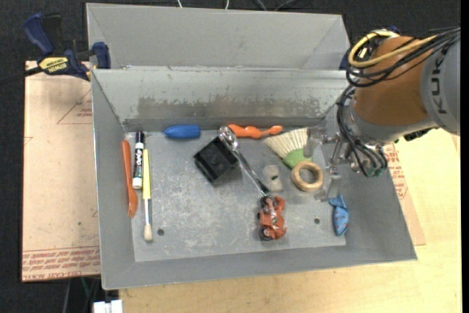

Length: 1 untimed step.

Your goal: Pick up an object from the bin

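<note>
My gripper [330, 152] hangs low at the right side of the bin, close to the right wall. Just left of and below it lies a tan tape roll [308, 176], flat on the floor. A brush with white bristles and a green part [288, 144] lies to the gripper's left, near the back wall. A small blue clip-like thing [338, 215] rests on the floor nearer the front, below the gripper. I see nothing held in the gripper.
Across the bin lie an orange handle [253, 131], a black box [215, 160], a metal tool [250, 170], a small grey cylinder [272, 174], a red toy [271, 218] and a blue oval [182, 132]. A marker [138, 159], an orange pen [130, 181] and a yellow stick [146, 196] line the left wall.
</note>
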Each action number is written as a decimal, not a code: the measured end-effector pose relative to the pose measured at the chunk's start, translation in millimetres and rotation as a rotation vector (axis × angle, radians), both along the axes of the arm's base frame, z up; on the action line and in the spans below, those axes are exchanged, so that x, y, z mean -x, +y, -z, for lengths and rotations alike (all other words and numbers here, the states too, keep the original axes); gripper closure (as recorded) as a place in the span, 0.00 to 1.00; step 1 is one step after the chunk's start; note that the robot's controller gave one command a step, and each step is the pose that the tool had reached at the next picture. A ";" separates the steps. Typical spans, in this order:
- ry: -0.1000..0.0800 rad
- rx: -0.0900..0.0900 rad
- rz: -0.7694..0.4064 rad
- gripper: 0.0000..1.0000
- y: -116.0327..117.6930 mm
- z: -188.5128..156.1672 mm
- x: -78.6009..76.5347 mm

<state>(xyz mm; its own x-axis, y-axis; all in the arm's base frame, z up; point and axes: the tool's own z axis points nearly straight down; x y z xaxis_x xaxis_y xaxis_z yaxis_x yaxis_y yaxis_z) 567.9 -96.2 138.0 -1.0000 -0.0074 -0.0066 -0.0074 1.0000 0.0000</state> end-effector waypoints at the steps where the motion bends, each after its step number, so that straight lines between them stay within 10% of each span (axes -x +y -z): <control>1: 0.005 -0.002 0.015 0.00 -1.7 32.1 0.8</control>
<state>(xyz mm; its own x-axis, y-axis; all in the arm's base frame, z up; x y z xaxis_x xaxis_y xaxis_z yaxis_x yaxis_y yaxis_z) 567.2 -97.9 105.8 -1.0000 0.0078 -0.0020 0.0077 1.0000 0.0016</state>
